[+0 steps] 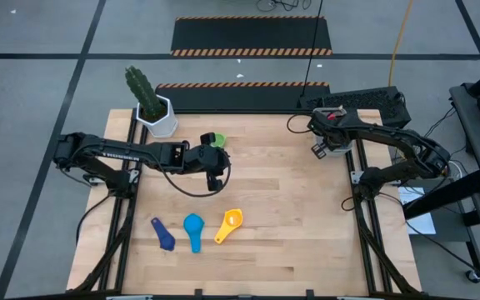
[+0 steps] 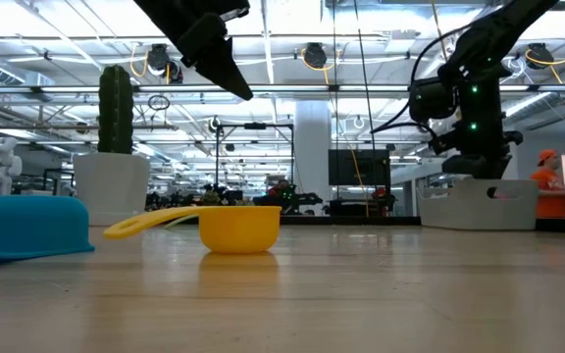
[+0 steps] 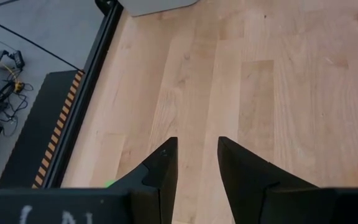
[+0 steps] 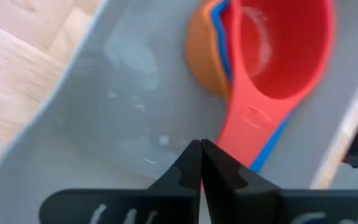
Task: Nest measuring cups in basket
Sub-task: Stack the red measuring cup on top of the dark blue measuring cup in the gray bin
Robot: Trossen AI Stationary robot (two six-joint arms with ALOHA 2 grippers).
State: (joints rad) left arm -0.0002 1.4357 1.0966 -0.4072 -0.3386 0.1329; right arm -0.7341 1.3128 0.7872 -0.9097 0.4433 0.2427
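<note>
Left arm reaches across the rear of the table [image 1: 290, 217]; left end effector [image 1: 215, 177] hangs above bare wood, fingers [image 3: 164, 171] parted, nothing between them. Just behind its wrist lies the green cup [image 1: 217, 139], near the white cactus pot [image 1: 162, 122] at the rear left corner. Front row, left to right: dark blue cup [image 1: 163, 234], light blue cup [image 1: 193, 228], yellow cup [image 1: 231, 223], each apart from its neighbour. Right end effector [image 4: 200, 163] sits over the basket [image 4: 98, 93] at the rear right edge, fingers pressed together, gripping nothing. In the basket: red cup [image 4: 278, 56] on top, an orange cup [image 4: 201, 56] beneath, and a blue rim between them, possibly a third cup; view too close to confirm.
</note>
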